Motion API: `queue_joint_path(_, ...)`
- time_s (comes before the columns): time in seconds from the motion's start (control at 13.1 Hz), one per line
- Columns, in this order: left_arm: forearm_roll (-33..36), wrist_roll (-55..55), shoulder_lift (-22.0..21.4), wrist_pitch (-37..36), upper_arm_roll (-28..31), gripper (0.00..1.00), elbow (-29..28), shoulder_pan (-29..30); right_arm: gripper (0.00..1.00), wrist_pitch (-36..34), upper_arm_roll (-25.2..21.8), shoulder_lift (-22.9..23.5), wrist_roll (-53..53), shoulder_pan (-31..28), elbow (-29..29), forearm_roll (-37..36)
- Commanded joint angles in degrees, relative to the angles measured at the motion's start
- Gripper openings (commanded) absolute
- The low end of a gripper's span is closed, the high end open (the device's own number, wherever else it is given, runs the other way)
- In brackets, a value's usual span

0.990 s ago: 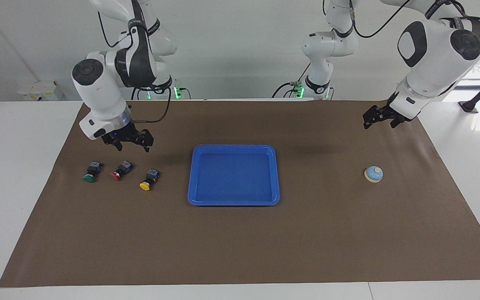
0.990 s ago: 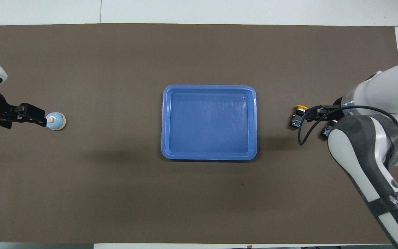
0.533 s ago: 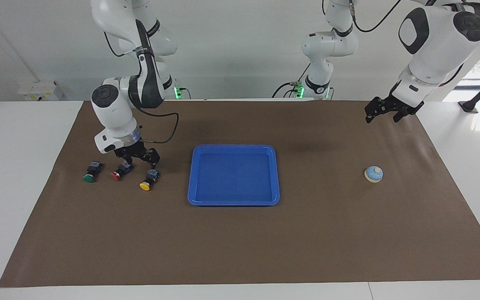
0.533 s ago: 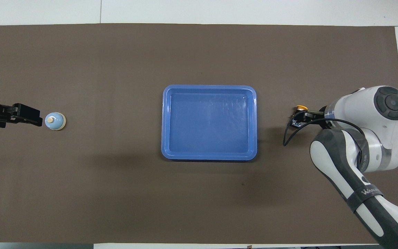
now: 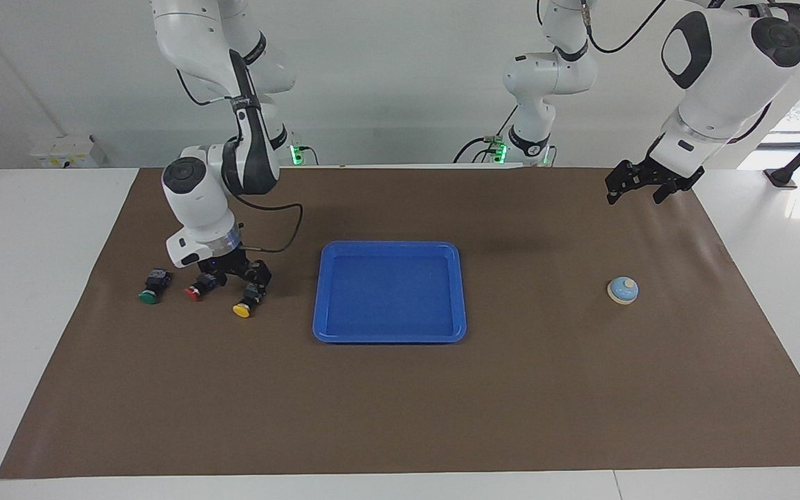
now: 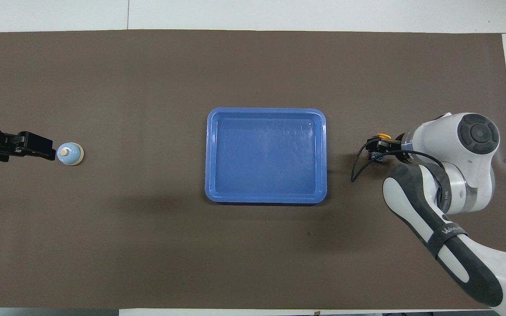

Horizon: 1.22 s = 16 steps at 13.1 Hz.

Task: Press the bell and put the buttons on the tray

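Facing view: the right tool (image 5: 246, 276) is down at the surface (image 5: 400, 403) toward the right arm's end, its fingers spread and set around the black body of the yellow button (image 5: 245, 301). Whether the fingers already touch that body I cannot tell. The red button (image 5: 202, 285) lies just beside it, partly covered by the tool, and the green button (image 5: 153, 285) lies next along, closer to the right arm's short edge. All three sit on the brown mat (image 5: 400, 430). The blue tray (image 5: 389, 336) lies at the middle of the surface with nothing in it. The bell (image 5: 623, 290) stands toward the left arm's end, well apart from the tray. The left tool (image 5: 636, 189) hangs in the air over the mat near the corner at the robots' edge; its fingers look parted and hold nothing.

Overhead view: the right tool (image 6: 378, 146) covers most of the yellow button (image 6: 381, 137), of which the cap and part of the black body show; the other two buttons are hidden under the arm. The tray (image 6: 266, 199) is at the centre. The bell (image 6: 70, 153) sits near the left arm's short edge, with the left tool (image 6: 37, 147) appearing just beside it.
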Motion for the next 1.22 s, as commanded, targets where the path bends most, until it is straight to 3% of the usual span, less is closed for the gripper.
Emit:
queue_joint_path(0.0, -0.2, 0.0, -0.7, -0.8, 0.3, 1.00, 0.2, 0.0, 1.00, 1.3, 0.2, 1.7, 1.6, 0.3, 1.0, -0.8)
queue_joint_path(0.23, -0.1, 0.2, -0.7, 0.4, 0.3, 1.00, 0.3, -0.5, 0.99, 4.2, 0.2, 3.9, 1.4, 0.2, 1.2, -0.8)
queue_joint_path(0.3, -0.2, 0.1, -0.7, 0.4, 0.3, 1.00, 0.3, -0.6, 0.89, 4.6, 0.2, 4.3, 1.4, 0.2, 1.2, -0.8)
queue_joint_path(0.38, -0.2, 0.0, -0.7, 0.4, 0.3, 1.00, 0.3, -0.6, 0.68, 5.0, 0.2, 4.3, 1.4, 0.1, 1.1, -0.8)
queue_joint_path(0.53, -0.2, 0.0, -0.7, 0.2, 0.5, 1.00, 0.3, -0.3, 0.00, 4.4, 0.3, 4.3, 1.4, 0.1, 1.2, -0.8)
queue_joint_path(0.76, -0.2, -0.1, -0.7, 0.2, 0.7, 1.00, 0.3, 0.1, 0.00, 0.2, 0.3, 3.9, 1.2, 0.3, 3.5, -0.9)
queue_joint_path(1.14, -0.1, 0.0, -0.7, 0.2, 0.7, 1.00, 0.3, 0.1, 0.00, -19.6, 0.4, 4.4, 1.8, 7.0, 19.0, -0.3)
